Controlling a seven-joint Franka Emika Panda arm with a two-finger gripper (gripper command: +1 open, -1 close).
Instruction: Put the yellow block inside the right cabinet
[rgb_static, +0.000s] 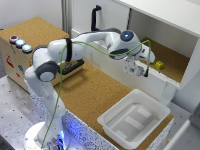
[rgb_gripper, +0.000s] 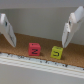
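We count two small cubes on the cork floor of the right cabinet (rgb_static: 172, 59): one yellow block (rgb_gripper: 57, 51) and one red block (rgb_gripper: 34, 48), sitting just beside each other without touching, near the cabinet's front edge. Only the yellow one is clear in the exterior view. Our gripper (rgb_gripper: 39, 31) hangs at the cabinet opening with its two fingers (rgb_gripper: 71, 27) spread wide and holding nothing. One white tray (rgb_static: 134, 117) rests on the cork-topped counter (rgb_static: 85, 92). One wooden box (rgb_static: 20, 55) at the exterior view's left carries three coloured buttons (rgb_static: 20, 43).
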